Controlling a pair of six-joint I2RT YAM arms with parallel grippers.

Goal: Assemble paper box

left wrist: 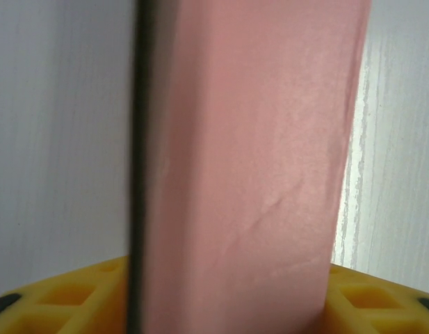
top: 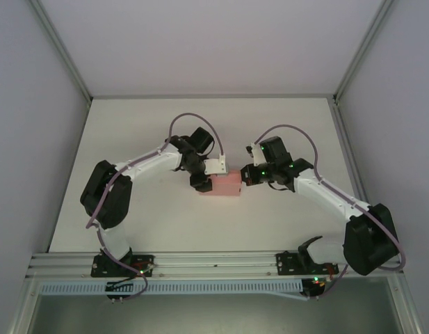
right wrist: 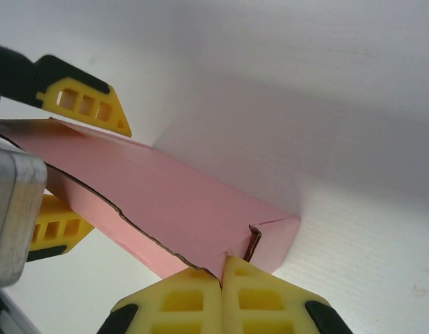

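Closed right gripper (right wrist: 221, 278) touched the near end of a pink paper box (right wrist: 172, 202); the left gripper (right wrist: 103, 177) straddled its far end, grip unclear.

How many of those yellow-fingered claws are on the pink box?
2. The left gripper straddles the left end of the paper box; the right gripper is pinched shut on an edge at its right end.
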